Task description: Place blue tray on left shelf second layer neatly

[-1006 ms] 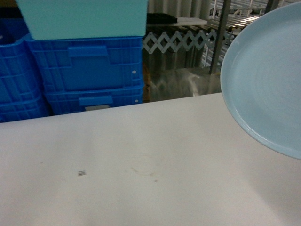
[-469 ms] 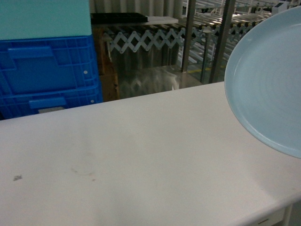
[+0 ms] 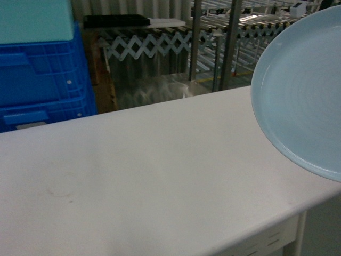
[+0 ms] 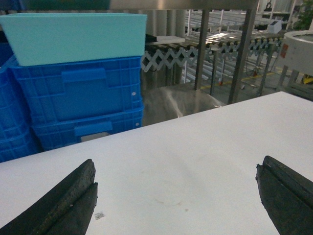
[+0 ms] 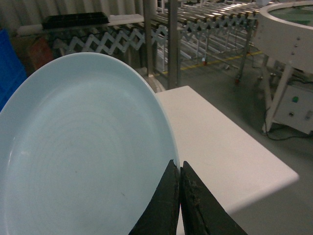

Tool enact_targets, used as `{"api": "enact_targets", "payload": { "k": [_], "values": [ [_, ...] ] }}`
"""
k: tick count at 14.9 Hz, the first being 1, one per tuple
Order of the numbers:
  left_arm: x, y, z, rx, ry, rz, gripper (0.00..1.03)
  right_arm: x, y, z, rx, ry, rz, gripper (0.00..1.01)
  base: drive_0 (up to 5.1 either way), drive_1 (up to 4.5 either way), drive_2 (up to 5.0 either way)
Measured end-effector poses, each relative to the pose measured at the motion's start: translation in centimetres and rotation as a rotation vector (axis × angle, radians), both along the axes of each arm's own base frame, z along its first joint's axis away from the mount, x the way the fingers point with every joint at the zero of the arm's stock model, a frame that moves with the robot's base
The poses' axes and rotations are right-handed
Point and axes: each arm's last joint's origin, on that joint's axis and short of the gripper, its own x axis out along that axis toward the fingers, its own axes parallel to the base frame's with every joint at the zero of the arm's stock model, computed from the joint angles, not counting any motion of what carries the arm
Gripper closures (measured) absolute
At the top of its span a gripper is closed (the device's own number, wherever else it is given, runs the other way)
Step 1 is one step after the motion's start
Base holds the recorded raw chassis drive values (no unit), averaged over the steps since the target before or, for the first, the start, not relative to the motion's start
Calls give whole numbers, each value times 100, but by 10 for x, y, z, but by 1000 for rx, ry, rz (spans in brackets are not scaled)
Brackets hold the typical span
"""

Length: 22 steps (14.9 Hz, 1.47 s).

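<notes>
The blue tray (image 3: pixel 303 96), a pale sky-blue round dish with a raised rim, hangs tilted above the right end of the white table (image 3: pixel 149 176). In the right wrist view the blue tray (image 5: pixel 83 147) fills the left side, and my right gripper (image 5: pixel 179 169) is shut on its right rim, one finger on each face. My left gripper (image 4: pixel 176 193) hovers high over the white table (image 4: pixel 186 142), wide open, with nothing between its dark fingers (image 4: pixel 73 200). The left shelf is out of view.
Stacked dark-blue crates (image 3: pixel 37 80) with a pale teal box (image 4: pixel 73 36) on top stand behind the table at the left. Roller conveyors and metal posts (image 3: pixel 229 37) lie beyond. The table's right end (image 5: pixel 274 171) drops to the floor. A round white machine (image 5: pixel 288 44) stands right.
The head view has swung to the right: the crates have slid toward the left edge and the table's right end has come into sight. The tray keeps its place in the view.
</notes>
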Motion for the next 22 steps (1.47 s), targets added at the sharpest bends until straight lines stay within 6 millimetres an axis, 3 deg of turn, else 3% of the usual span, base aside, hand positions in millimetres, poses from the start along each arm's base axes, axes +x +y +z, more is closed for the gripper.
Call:
{"api": "enact_targets", "payload": {
  "k": [22],
  "values": [
    [0, 0, 0, 0, -1, 0, 5, 0, 0, 0, 0, -2, 0, 99, 334, -399, -383]
  ]
}}
